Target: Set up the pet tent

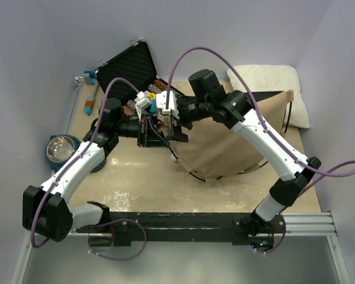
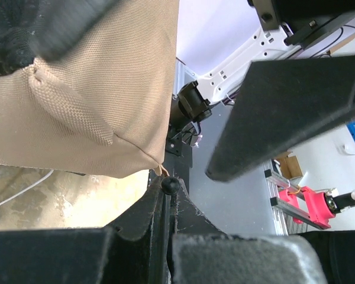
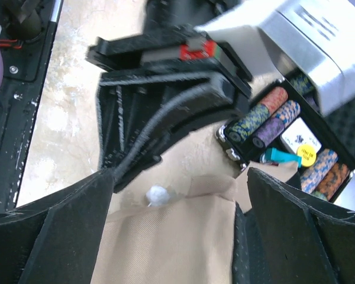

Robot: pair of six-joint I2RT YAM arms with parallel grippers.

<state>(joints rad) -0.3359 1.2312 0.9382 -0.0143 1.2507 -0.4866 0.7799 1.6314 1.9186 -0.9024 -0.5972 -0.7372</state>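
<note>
The table (image 1: 142,177) carries the pet tent (image 1: 236,139), which stands partly set up from the centre out toward 3 o'clock, its tan cloth held up by bent poles. A white pillow (image 1: 272,80) sits just beyond it at 1 o'clock. An open black case (image 1: 127,68) of chips stands at 11 o'clock and a metal bowl (image 1: 60,148) at 9 o'clock.

Both claws meet at the tent's 9 o'clock tip. The right claw (image 3: 180,177) has its jaws wide apart, with tan cloth lying between them but not pinched. The left claw (image 2: 168,198) looks pressed together on a thin dark pole (image 3: 142,142) whose ball tip pokes out past the fingers. A white pompom (image 3: 158,194) lies on the table below the cloth edge.

The step in hand seems to be fastening the cloth's corner to the tip of that pole. It would likely go best if the right claw closes on the cloth edge while the left claw holds still, so the fabric tensions instead of sliding. A slow pull should keep the slim pole from slipping.

The tent's long axis runs roughly from 8 o'clock to 2 o'clock. Its narrow tip points toward the claws, its black edge faces 12 o'clock, and its curved hem faces 6 o'clock.
</note>
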